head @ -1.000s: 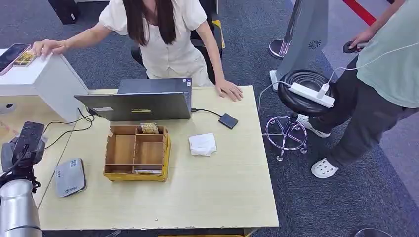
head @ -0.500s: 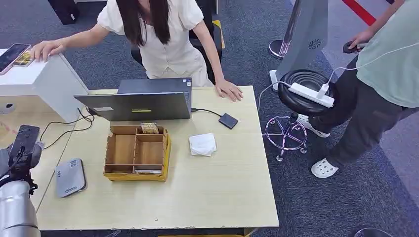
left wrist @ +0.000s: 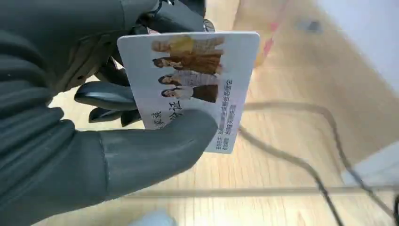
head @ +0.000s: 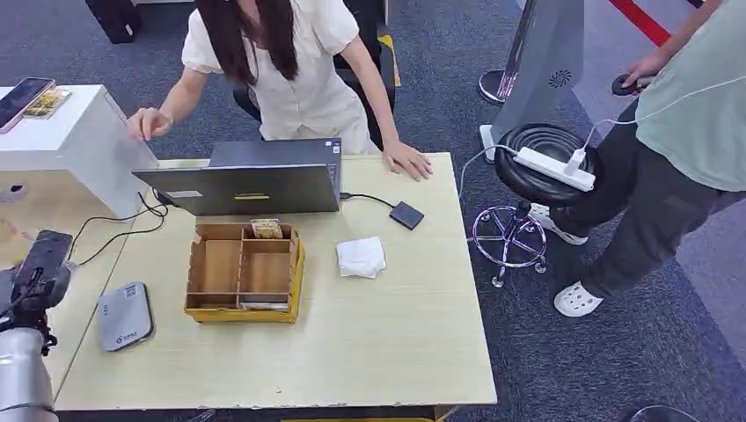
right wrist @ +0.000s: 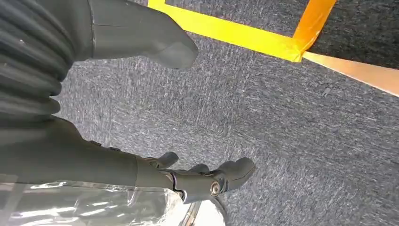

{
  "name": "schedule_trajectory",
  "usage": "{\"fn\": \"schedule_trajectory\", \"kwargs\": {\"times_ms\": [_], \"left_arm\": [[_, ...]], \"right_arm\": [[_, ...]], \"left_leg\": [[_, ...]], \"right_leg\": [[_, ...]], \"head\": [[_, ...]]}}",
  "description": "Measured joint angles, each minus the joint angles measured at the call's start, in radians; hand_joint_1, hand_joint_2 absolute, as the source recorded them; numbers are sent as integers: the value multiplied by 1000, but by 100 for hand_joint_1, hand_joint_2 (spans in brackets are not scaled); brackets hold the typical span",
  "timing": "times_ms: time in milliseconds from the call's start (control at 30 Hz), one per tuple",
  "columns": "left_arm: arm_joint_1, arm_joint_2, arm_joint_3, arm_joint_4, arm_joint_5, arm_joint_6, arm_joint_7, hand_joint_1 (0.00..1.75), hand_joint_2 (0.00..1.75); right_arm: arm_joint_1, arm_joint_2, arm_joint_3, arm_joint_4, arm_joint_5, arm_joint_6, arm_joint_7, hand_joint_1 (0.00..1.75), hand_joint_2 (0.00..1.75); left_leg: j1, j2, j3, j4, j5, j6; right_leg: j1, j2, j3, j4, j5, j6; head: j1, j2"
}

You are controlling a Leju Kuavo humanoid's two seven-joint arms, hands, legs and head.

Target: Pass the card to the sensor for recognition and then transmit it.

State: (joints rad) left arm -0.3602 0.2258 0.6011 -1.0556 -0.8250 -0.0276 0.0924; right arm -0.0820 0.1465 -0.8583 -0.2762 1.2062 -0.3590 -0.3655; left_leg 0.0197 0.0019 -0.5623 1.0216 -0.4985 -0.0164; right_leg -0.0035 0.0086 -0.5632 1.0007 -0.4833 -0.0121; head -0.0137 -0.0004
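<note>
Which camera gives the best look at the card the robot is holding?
The left wrist view: the card faces the camera, its printed pictures and writing plain, pinched by the left hand. In the head view the left hand is seen from behind and hides it. The right wrist view looks at carpet.

So we've got the laptop [head: 255, 178] at the back of the table [head: 387, 352], the divided tray [head: 244, 272] right in front of it, and a napkin [head: 361, 258] just right of the tray. The card reader [head: 124, 316] sits near the left edge, with our left hand [head: 40, 268] beside it holding the card [left wrist: 190, 84].
</note>
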Motion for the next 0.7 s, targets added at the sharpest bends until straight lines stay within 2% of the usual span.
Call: {"fn": "schedule_trajectory", "kwargs": {"times_ms": [67,100,167,233,267,333,400,433,500,700], "left_arm": [[46,4,-35,-38,-108,138,-140,175,175],[77,8,-55,-62,-160,212,-189,175,175],[131,25,-82,-87,-230,310,-242,175,175],[195,57,-110,-104,-340,441,-288,175,175],[221,75,-121,-107,-395,507,-301,175,175],[260,105,-139,-109,-468,599,-317,175,175],[293,127,-149,-110,-517,658,-331,175,175],[309,139,-156,-114,-549,668,-335,175,175],[341,150,-157,-132,-607,672,-339,175,175],[385,166,-158,-162,-623,672,-345,175,175]], "right_arm": [[1,2,-3,0,5,0,-18,0,175],[3,4,-4,0,9,0,-27,0,175],[9,8,-8,0,13,0,-37,0,175],[14,10,-10,1,15,-2,-50,0,175],[16,10,-11,1,15,-3,-53,0,175],[17,10,-13,2,16,-3,-59,0,175],[17,10,-15,3,16,-5,-63,0,175],[17,10,-16,3,16,-5,-64,0,175],[18,10,-18,5,14,-5,-68,0,175],[18,10,-19,6,14,-5,-69,0,175]], "left_leg": [[0,1,0,0,0,0],[0,4,1,0,-1,1],[0,4,1,0,-1,1],[0,5,1,0,-2,1],[0,4,1,0,-2,1],[0,4,0,0,-2,1],[0,4,0,0,-2,1],[0,4,0,0,-2,1],[0,4,0,0,-2,1],[0,3,0,0,-2,2]], "right_leg": [[0,2,0,0,0,0],[0,4,0,0,0,0],[0,5,0,0,0,0],[0,5,-1,0,0,0],[0,5,-1,0,-1,0],[0,4,-1,0,-1,0],[0,4,-1,0,-1,0],[0,4,0,0,-1,0],[0,4,-1,0,-1,0],[0,3,0,0,0,0]], "head": [[1,0],[1,0],[0,0],[0,0],[0,0],[0,0],[0,0],[0,0],[0,0],[0,0]]}}
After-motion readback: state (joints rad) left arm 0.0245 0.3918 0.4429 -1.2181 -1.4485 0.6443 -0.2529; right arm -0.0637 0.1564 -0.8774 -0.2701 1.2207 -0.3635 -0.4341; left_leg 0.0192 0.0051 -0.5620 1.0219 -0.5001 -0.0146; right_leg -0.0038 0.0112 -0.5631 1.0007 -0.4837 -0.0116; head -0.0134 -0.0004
